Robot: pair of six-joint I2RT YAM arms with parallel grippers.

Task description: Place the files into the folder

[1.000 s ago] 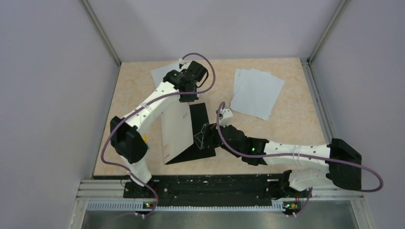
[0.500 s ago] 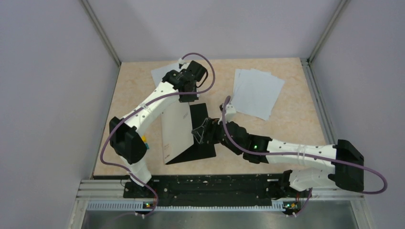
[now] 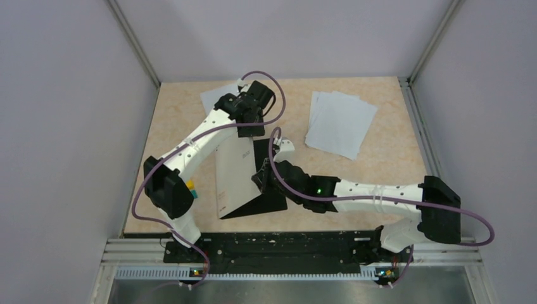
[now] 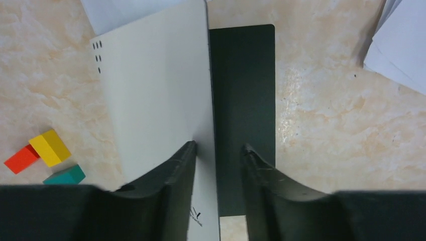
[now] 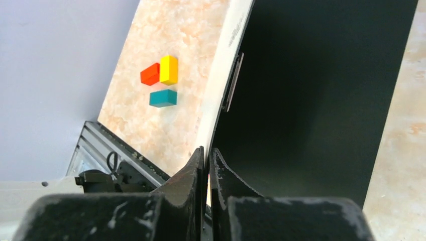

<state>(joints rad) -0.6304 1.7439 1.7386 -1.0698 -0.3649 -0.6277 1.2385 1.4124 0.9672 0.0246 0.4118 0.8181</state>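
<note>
The rectangular folder (image 3: 237, 177), smooth off-white cover raised above its matte black half, long axis running between the parted jaws of the left gripper (image 4: 218, 147), is pinched at the cover's edge by the right gripper (image 5: 207, 150), with floppy white files (image 3: 341, 123) fanned beyond it.

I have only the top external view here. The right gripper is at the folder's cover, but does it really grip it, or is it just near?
Observer: It grips. In the right wrist view the right gripper is closed on the thin edge of the raised cover of the folder.
Operator: And the left gripper?
Observer: The left wrist view shows the left gripper open, with the cover's edge standing between its fingers.
Operator: What is the coloured thing beside the left arm?
Observer: Three small blocks, orange, yellow and teal, lying beside the folder, not touching it.
</note>
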